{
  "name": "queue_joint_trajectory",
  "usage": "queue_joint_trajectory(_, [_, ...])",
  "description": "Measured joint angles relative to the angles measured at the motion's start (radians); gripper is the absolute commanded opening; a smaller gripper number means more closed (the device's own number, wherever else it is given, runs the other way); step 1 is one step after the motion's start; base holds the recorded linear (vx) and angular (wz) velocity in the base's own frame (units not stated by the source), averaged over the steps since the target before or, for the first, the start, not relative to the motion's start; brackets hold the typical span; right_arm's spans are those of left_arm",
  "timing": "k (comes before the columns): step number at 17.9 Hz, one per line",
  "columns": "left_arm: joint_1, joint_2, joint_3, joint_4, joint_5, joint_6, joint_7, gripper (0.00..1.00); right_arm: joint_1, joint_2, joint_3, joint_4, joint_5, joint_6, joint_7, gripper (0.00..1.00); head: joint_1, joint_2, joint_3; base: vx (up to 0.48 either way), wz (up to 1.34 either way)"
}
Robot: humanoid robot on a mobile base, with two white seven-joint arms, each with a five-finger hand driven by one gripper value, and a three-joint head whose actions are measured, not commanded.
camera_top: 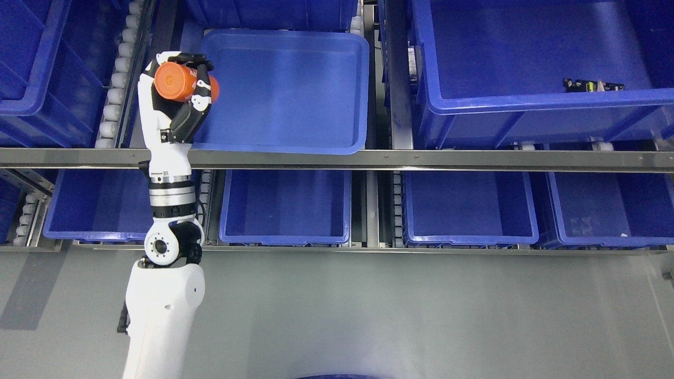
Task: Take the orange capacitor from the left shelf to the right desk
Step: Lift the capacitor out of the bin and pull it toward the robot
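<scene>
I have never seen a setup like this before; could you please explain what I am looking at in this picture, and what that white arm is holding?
This is a single picture taken from a camera on a humanoid robot's head, looking down at a storage shelf. The white arm rising from the lower left is the robot's left arm, and its robot hand has fingers curled around an orange capacitor, a small cylinder, held up beside the rim of a shallow blue tray. The right arm is not in the picture. The shelf carries blue plastic bins on two levels, divided by a metal rail. The bins look mostly empty, except the large bin at upper right, which holds one small dark part, too small to identify. Below is plain grey floor.
</scene>
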Motion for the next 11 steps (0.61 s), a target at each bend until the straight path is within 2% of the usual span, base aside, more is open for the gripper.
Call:
queue_joint_trajectory(6, [0.138, 0.000, -0.014, -0.107, 0.001, -0.055, -0.081, 0.02, 0.000, 0.000, 0.000, 0.000, 0.000, 0.000, 0.000, 1.00, 0.0000, 0.000, 0.000, 0.000, 0.00])
queue_joint_trajectory(11, [0.246, 0.000, 0.000, -0.164, 0.002, -0.118, -0.095, 0.02, 0.000, 0.000, 0.000, 0.000, 0.000, 0.000, 0.000, 1.00, 0.0000, 0.000, 0.000, 0.000, 0.00])
